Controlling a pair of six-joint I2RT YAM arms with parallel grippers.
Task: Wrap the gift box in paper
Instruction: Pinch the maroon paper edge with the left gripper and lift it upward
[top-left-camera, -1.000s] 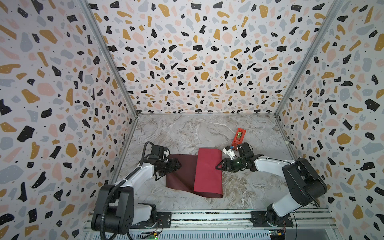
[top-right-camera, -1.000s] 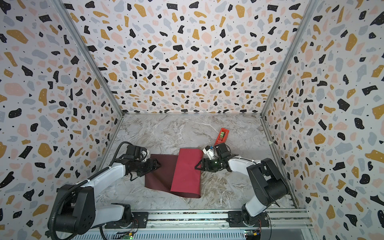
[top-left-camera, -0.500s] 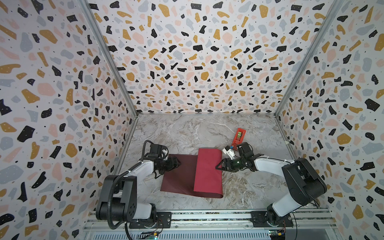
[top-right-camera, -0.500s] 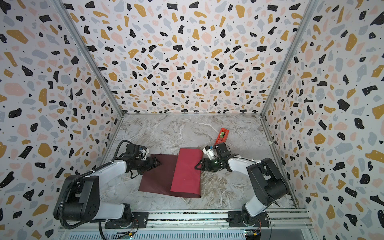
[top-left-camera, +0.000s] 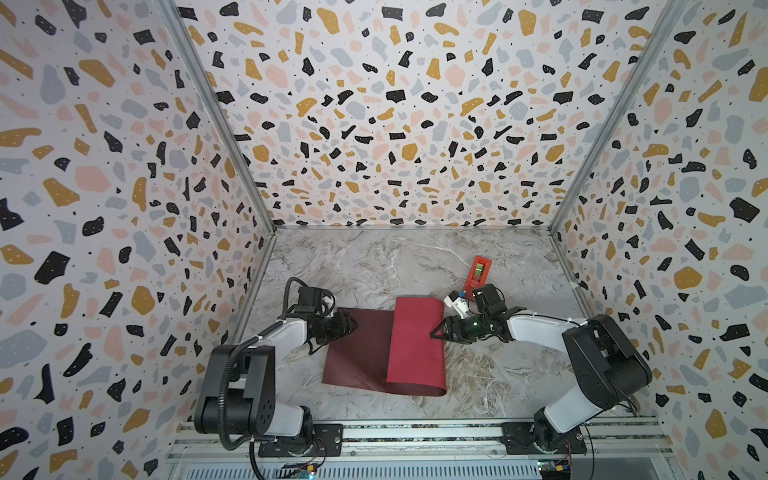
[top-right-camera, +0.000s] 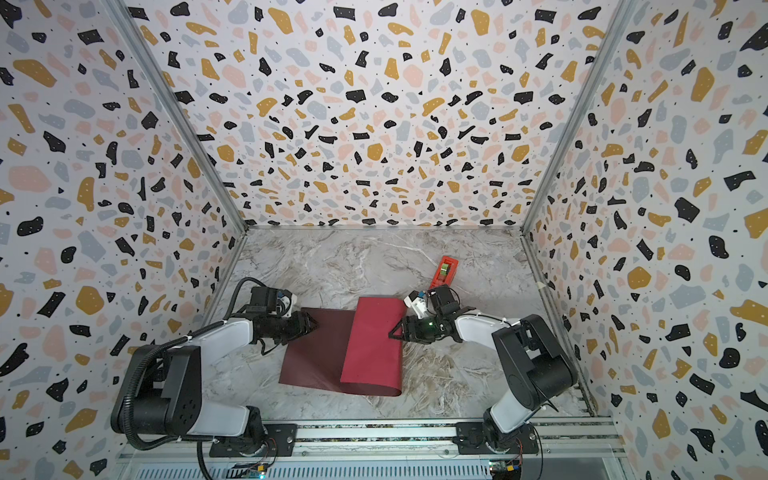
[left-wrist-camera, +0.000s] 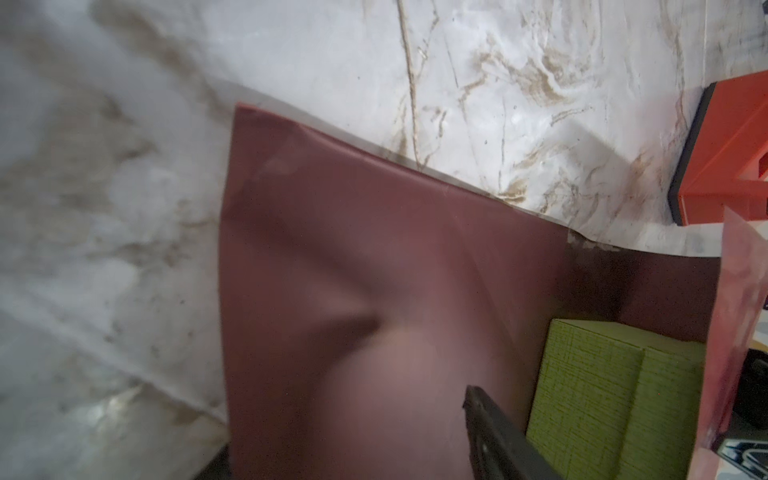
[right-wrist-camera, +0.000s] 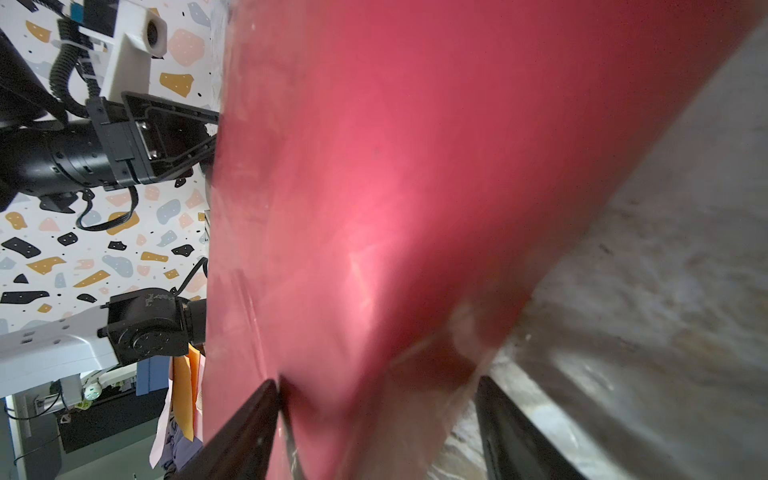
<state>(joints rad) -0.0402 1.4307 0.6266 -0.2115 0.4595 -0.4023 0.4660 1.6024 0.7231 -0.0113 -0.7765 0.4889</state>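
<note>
- One table (top-left-camera: 374, 266): flat, with a grey-beige marble pattern.
- One paper (top-left-camera: 357, 353): a large rectangular matte sheet lying mid-table with its maroon face up. Its right part is folded over and shows crimson.
- Two black grippers. The left gripper (top-left-camera: 347, 325) sits at the sheet's left edge; I cannot tell its grip. The right gripper (top-left-camera: 438, 330) has its fingers (right-wrist-camera: 249, 432) wide apart astride the fold; I cannot tell whether they squeeze.
- One gift box (left-wrist-camera: 590, 395): olive-green, weave-textured cardboard with square corners. It sits on the maroon face under the crimson flap.
- One tape dispenser (top-left-camera: 480, 272): narrow, red-orange, behind the sheet.
</note>
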